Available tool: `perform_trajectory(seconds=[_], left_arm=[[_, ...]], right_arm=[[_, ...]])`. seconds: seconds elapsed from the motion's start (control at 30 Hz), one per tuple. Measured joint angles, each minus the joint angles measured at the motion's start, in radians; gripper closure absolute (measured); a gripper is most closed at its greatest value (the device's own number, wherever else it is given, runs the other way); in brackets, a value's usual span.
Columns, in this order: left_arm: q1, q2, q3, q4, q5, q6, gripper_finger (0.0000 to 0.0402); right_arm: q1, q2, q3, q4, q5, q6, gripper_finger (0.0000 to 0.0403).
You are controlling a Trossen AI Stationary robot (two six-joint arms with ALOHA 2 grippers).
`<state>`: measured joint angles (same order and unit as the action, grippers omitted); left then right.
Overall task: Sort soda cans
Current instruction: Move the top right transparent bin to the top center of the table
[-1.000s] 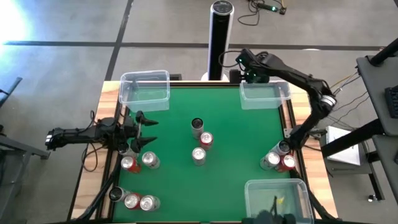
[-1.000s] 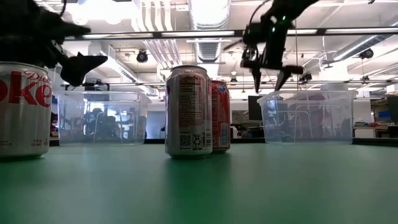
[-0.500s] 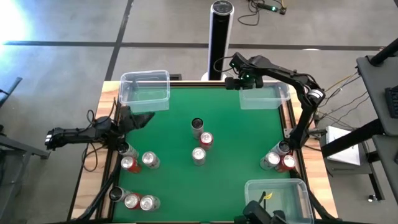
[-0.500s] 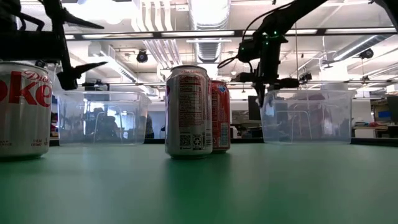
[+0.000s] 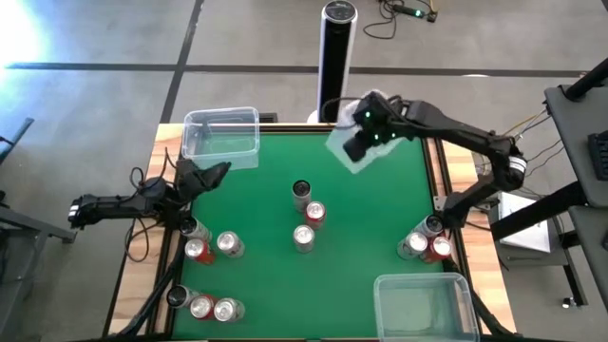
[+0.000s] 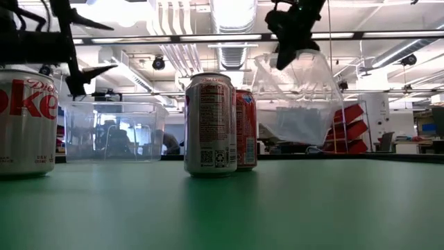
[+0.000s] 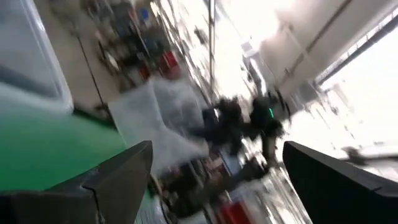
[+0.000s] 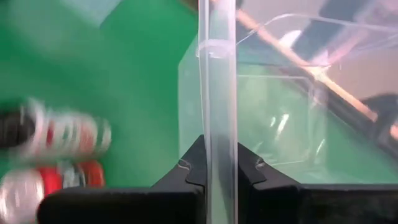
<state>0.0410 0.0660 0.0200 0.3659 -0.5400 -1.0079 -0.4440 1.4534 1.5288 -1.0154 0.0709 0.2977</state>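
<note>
Your right gripper (image 5: 359,144) is pinched shut on the rim of a clear tub (image 8: 267,106), lifted and tilted. Your left gripper (image 5: 204,176) gapes empty, the soda cans (image 5: 304,213) below and beyond its fingertips. They look rigid, slick, probably light; grasp mid-body.

- A clear rectangular plastic tub (image 5: 222,134) sits on the far-left corner of the green table top (image 5: 370,223).
- A second clear plastic tub (image 5: 420,302) sits at the near-right corner.
- A third clear plastic tub (image 5: 359,142) is tilted and off the table (raised, as the low view shows (image 6: 297,97)) towards the far right.
- A tall black post with a silver cap (image 5: 336,59) stands just beyond the far edge.
</note>
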Motion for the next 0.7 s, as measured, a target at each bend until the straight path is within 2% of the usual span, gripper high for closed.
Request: perform_trajectory(seconds=[0.13,0.23,0.33,0.43,0.53,0.7], left_arm=[[0.006,0.003,0.0,0.18,-0.076,0.115,0.0057],[0.007,0.005,0.0,0.234,-0.123,0.136,0.0057],[0.006,0.008,0.013,0.23,-0.061,0.151,0.0057],[0.003,0.038,0.081,0.218,0.016,0.23,0.0058],[0.003,0.092,0.206,0.123,0.026,0.368,0.0064],[0.003,0.213,0.453,-0.262,-0.051,0.493,0.0069]], right_arm=[[0.083,0.032,0.0,0.061,0.015,-0.183,0.0384],[0.11,0.089,0.0,0.071,0.004,-0.31,0.0384],[0.122,0.159,0.009,0.081,-0.004,-0.43,0.0384],[0.127,0.226,0.048,0.069,-0.033,-0.506,0.0384],[0.128,0.291,0.108,0.078,-0.068,-0.555,0.0384],[0.133,0.394,0.214,0.081,-0.159,-0.605,0.0383]])
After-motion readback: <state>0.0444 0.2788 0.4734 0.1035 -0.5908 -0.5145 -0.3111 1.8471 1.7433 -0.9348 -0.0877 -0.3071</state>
